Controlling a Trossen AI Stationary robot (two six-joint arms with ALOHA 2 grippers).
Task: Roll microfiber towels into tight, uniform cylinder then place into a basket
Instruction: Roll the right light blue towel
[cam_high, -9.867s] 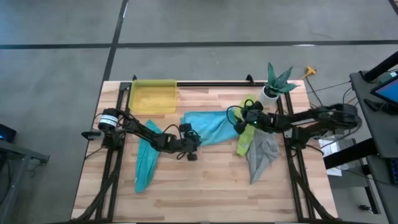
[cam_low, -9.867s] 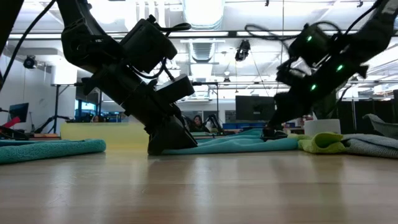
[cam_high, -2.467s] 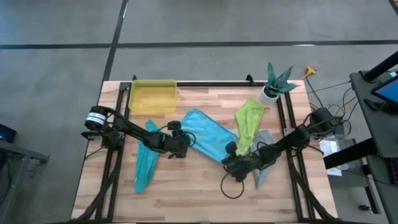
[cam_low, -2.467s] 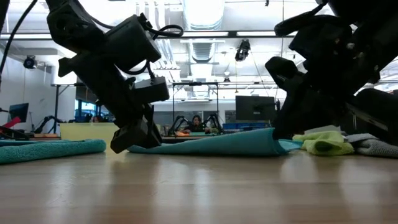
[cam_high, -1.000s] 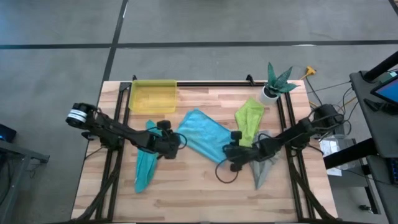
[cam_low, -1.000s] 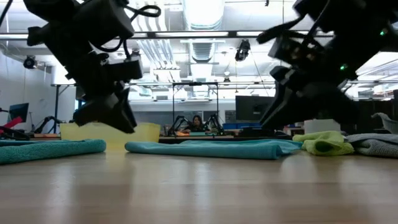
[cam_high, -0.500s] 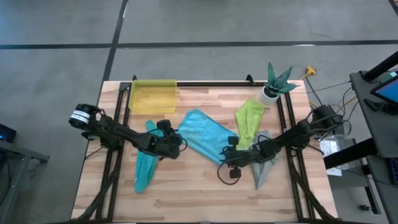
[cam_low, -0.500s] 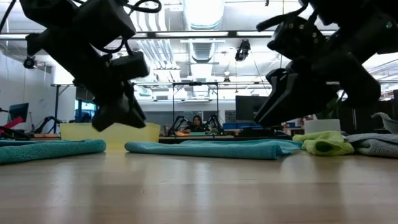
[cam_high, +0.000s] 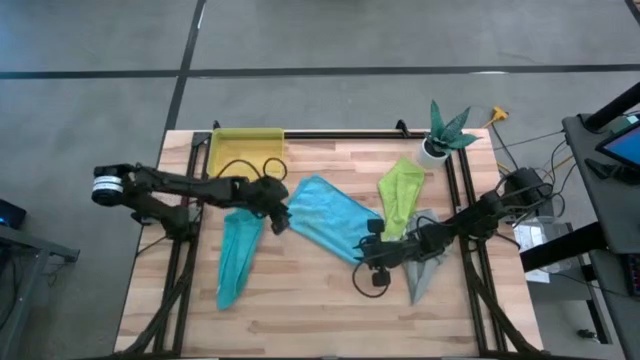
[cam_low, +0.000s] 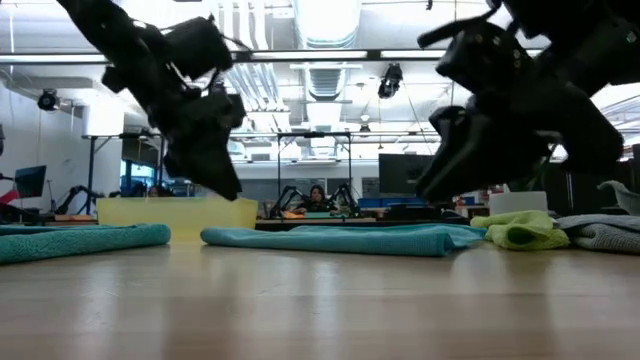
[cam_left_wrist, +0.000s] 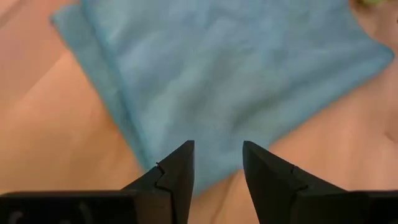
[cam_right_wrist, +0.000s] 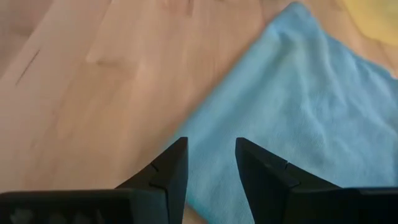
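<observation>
Both pincers hover apart from the yellow basket (cam_high: 246, 155).

Four towels: teal (cam_high: 238, 258), light blue (cam_high: 325, 215), lime green (cam_high: 399, 195), grey (cam_high: 424, 262). One yellow basket (cam_high: 245, 155). One potted plant (cam_high: 444, 132). Two arms.

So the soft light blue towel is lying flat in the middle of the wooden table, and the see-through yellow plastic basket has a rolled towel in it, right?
Not quite. The translucent yellow plastic basket has no towel in it; the high view shows it empty. The soft light blue towel does lie flat mid-table on the wooden table, not rolled.
</observation>
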